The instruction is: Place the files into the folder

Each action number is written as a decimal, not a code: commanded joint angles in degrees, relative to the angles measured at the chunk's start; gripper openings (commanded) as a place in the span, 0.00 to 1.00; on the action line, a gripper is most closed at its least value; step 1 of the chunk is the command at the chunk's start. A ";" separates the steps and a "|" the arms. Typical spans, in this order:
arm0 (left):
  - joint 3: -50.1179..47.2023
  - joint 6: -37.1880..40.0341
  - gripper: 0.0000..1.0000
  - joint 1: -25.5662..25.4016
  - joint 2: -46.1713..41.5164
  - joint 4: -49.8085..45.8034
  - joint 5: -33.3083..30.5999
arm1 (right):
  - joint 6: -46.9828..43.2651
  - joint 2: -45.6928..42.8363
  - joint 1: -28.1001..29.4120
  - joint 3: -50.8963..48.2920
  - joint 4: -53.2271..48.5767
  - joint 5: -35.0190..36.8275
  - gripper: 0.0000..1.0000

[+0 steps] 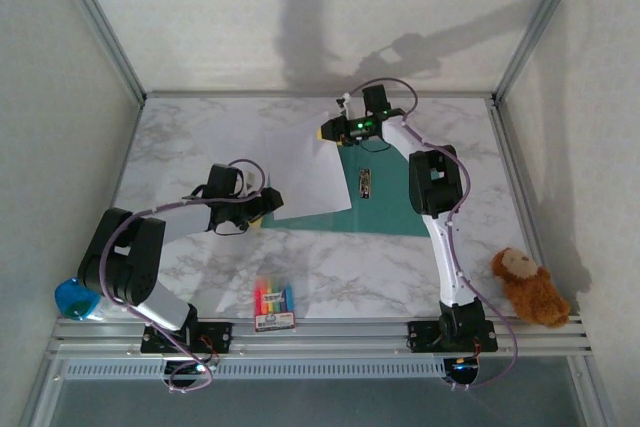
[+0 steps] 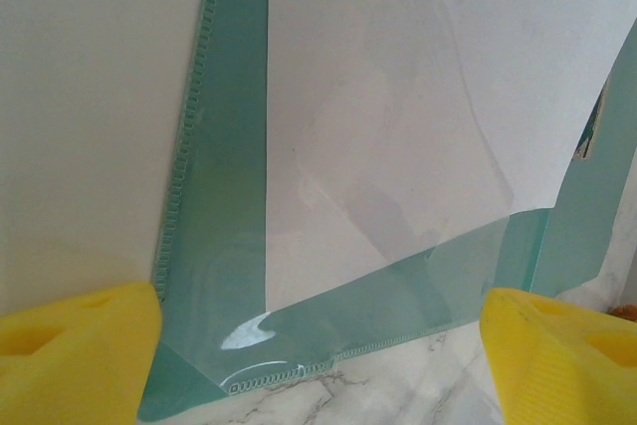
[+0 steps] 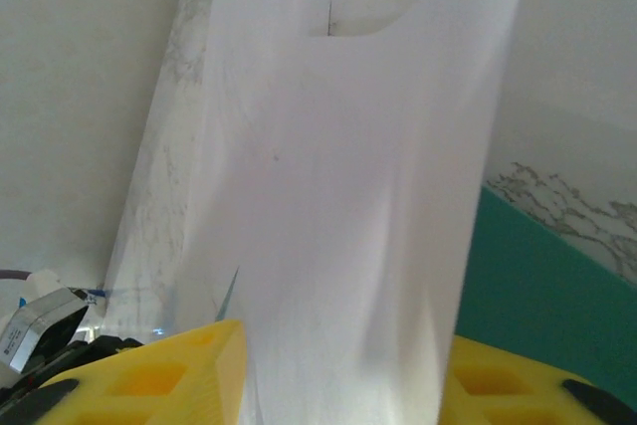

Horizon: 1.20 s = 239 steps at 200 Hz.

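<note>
The teal folder (image 1: 390, 202) lies flat in the middle of the marble table. A white file sheet (image 1: 305, 172) slants across its left part, with the far corner raised. My right gripper (image 1: 338, 130) is at that raised corner. In the right wrist view the sheet (image 3: 338, 196) fills the gap between the yellow fingers (image 3: 169, 375), bowed, and the gripper (image 3: 341, 345) is still partly open, closing on it; the folder (image 3: 547, 276) lies at the right. My left gripper (image 1: 268, 202) stands open at the folder's near left corner. Its view has the translucent folder cover (image 2: 224, 196) over the sheet's (image 2: 398, 97) lower part, between wide-apart fingers of the gripper (image 2: 320, 345).
A small crayon box (image 1: 274, 305) sits near the front edge between the arm bases. A brown teddy bear (image 1: 528, 287) is at the front right and a blue object (image 1: 72, 297) at the front left. Metal frame posts and white walls enclose the table.
</note>
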 commanded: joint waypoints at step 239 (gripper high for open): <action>0.48 -0.49 0.84 0.55 -4.77 -1.58 0.72 | -0.28 -17.53 -0.10 -15.86 10.07 5.68 0.00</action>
